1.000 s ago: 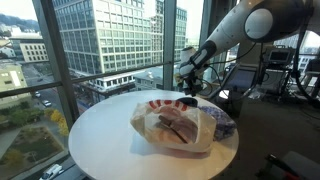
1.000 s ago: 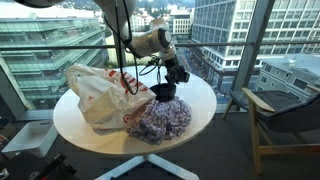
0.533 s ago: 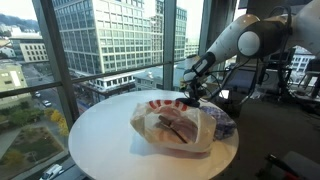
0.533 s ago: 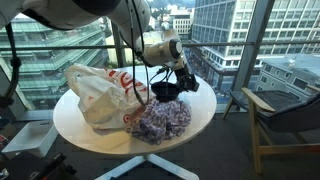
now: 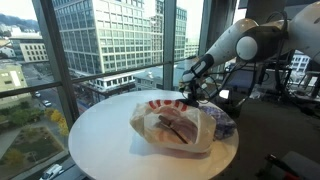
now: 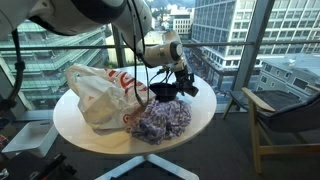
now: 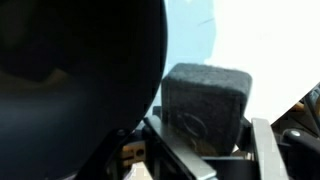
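One tool (image 6: 188,88) hangs near the table (image 6: 205,106) rim (cloth (image 6: 160,120) beside).

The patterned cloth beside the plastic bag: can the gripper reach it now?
Probably yes: the gripper is right next to the patterned cloth, by a dark item; the plastic bag lies aside.

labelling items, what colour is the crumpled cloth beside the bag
Cloth: mottled purple and white, best in an exterior view.
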`<action>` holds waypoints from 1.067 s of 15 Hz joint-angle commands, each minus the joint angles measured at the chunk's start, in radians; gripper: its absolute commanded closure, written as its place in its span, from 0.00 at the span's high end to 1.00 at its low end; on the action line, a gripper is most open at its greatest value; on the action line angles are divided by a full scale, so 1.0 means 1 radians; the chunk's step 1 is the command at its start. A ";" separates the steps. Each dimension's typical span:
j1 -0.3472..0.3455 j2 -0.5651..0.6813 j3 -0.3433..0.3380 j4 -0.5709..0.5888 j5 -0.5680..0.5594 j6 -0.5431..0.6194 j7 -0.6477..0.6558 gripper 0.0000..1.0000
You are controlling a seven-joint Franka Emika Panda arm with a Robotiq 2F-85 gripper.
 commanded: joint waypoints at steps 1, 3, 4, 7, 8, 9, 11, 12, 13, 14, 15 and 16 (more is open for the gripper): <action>0.055 -0.051 -0.026 -0.052 -0.022 0.026 0.014 0.98; 0.091 -0.090 -0.045 -0.089 -0.047 0.040 0.023 1.00; 0.110 -0.109 -0.055 -0.106 -0.060 0.041 0.030 1.00; 0.194 -0.215 -0.083 -0.221 -0.126 0.058 0.057 1.00; 0.236 -0.256 -0.103 -0.269 -0.169 0.056 0.085 1.00; 0.261 -0.301 -0.095 -0.319 -0.201 0.037 0.079 1.00; 0.289 -0.387 -0.051 -0.410 -0.252 0.031 0.028 1.00; 0.305 -0.430 -0.031 -0.458 -0.272 0.033 0.015 1.00; 0.318 -0.475 -0.008 -0.508 -0.293 0.035 0.001 1.00; 0.330 -0.519 0.014 -0.555 -0.314 0.035 -0.009 1.00; 0.341 -0.562 0.037 -0.600 -0.332 0.028 -0.013 1.00; 0.355 -0.606 0.053 -0.646 -0.362 0.031 -0.002 1.00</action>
